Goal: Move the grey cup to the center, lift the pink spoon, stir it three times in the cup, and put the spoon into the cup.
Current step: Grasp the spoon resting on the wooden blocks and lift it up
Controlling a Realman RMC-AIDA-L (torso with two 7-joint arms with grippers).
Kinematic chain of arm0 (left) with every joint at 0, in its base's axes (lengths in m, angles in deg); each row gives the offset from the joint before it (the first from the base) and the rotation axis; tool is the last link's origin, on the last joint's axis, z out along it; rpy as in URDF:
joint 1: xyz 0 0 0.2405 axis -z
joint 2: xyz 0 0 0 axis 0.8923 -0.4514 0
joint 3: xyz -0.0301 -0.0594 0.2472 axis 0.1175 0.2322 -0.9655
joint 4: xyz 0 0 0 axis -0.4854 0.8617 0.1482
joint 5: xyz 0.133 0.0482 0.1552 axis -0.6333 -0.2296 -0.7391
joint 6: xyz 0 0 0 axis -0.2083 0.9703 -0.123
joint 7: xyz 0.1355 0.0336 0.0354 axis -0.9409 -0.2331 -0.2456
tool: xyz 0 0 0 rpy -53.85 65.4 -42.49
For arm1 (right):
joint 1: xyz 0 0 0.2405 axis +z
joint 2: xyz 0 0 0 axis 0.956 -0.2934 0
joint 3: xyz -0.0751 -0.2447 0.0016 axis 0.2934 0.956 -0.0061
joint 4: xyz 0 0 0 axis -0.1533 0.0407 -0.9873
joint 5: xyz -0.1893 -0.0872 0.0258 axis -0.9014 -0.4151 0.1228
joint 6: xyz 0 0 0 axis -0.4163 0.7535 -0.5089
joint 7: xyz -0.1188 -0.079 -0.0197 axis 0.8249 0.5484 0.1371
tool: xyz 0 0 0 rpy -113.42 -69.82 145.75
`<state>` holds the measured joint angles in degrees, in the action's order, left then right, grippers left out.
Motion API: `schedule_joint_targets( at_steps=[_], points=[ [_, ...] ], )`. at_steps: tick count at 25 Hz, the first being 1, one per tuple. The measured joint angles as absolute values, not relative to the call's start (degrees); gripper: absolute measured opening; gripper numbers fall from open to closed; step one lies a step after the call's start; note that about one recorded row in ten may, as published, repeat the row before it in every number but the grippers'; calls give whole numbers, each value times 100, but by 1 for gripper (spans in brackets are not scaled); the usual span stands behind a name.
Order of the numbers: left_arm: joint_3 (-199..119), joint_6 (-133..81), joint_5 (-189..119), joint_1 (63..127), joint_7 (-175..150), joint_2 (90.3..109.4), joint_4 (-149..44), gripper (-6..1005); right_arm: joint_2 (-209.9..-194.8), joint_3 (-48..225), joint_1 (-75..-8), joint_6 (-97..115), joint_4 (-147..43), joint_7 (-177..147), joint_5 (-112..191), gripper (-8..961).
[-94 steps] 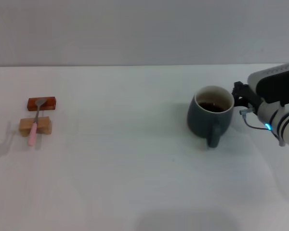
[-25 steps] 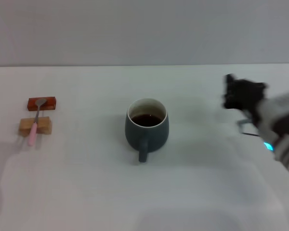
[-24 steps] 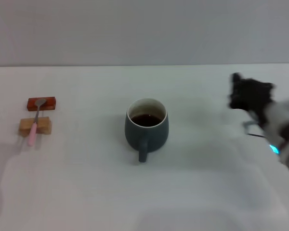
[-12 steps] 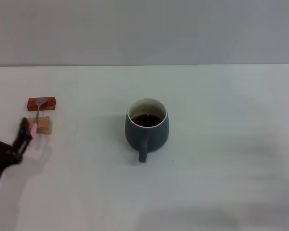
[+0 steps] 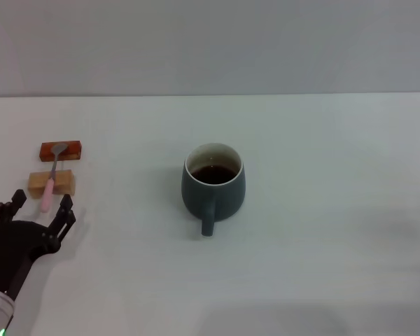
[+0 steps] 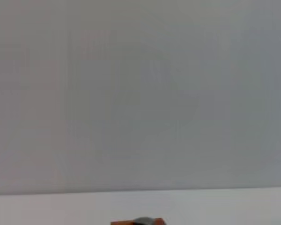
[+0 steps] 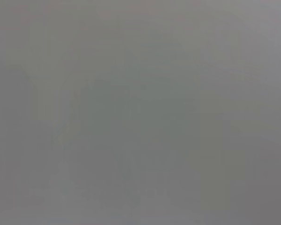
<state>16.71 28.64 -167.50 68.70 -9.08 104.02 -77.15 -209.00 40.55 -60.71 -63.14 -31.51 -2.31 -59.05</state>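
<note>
Grey cup (image 5: 213, 183): now centred on tabletop (image 5: 322, 231). Right gripper: gone from view. Left gripper (image 5: 36, 208): newly arrived, fingers spread, short of pink spoon (image 5: 50, 183). Lift pending.

Even soft light, faint shadows, no glare.

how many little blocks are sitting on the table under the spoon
2. The red-brown block lies farther from the robot, under the pink spoon's bowl; the tan block lies nearer, under its handle, just beyond the open left gripper. None looks hidden.
</note>
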Motion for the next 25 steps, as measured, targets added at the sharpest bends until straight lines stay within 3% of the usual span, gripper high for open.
schedule_joint_targets(
  at_steps=[25],
  points=[
    [1689,2235,-16610,7204,-1088,10397,-7654,817,-20901,4071,-6002,-6265,-3112,-236,-5906,-2]
  ],
)
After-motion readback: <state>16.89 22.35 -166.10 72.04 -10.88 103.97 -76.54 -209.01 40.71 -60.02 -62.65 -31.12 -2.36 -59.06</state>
